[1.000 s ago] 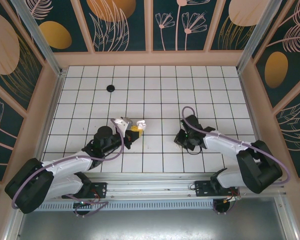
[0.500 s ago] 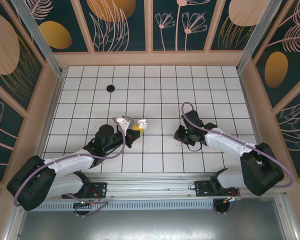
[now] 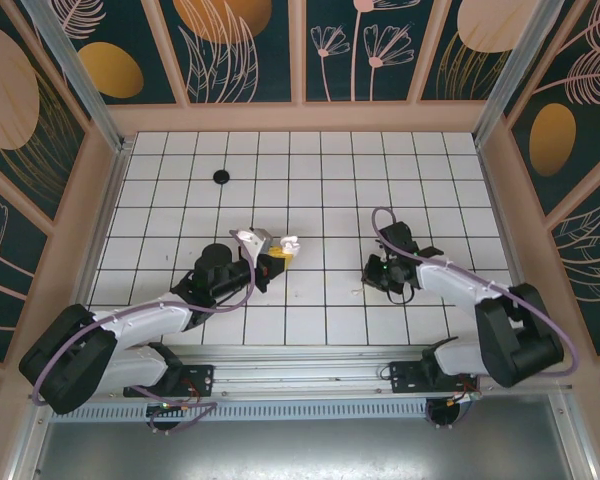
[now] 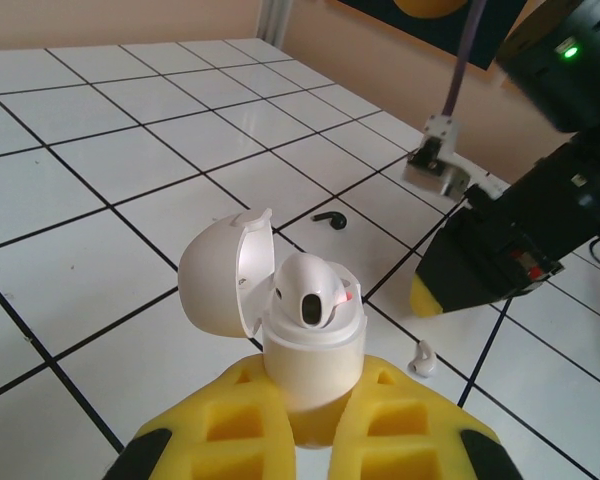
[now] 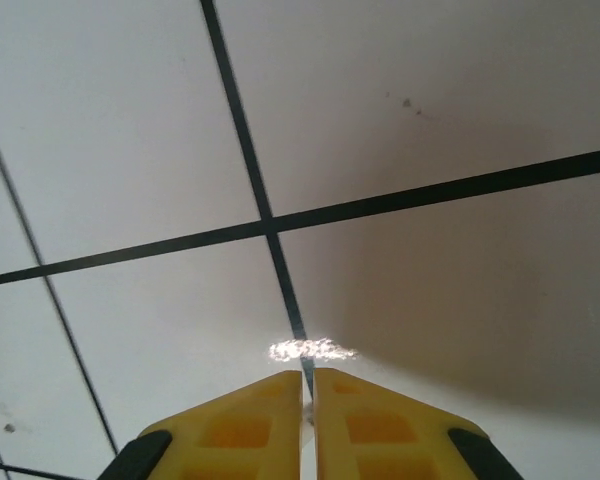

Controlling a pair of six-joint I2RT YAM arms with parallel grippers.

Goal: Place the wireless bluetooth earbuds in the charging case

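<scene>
While the L gripper [image 4: 315, 405] clamps the case [image 4: 305, 335] by its base, the case stands upright, long axis vertical, mouth up. Its lid [image 4: 220, 275] is swung open on the hinge to the left in the wrist view, hollow side toward the body. Inside is a white earbud w/ its dark oval patch [image 4: 310, 308] facing the cam and a red spot at the rim beside it; can't tell what else sits in there. From above, the case sits at the L gripper's tip near the table [image 3: 330, 170] centre, pointing away from the arm.

One black earbud [image 4: 330, 219] lies flat on a tile beyond the case, long axis approx. left-right in that view, thin tail left, bulb right, apart from both grippers. A small white bit [image 4: 423, 358] lies just beside the R gripper [image 4: 432, 295].

R gripper's fingers [image 5: 235, 420] are together bar a hairline gap, tips low over a grid line; can't tell if anything is pinched.
</scene>
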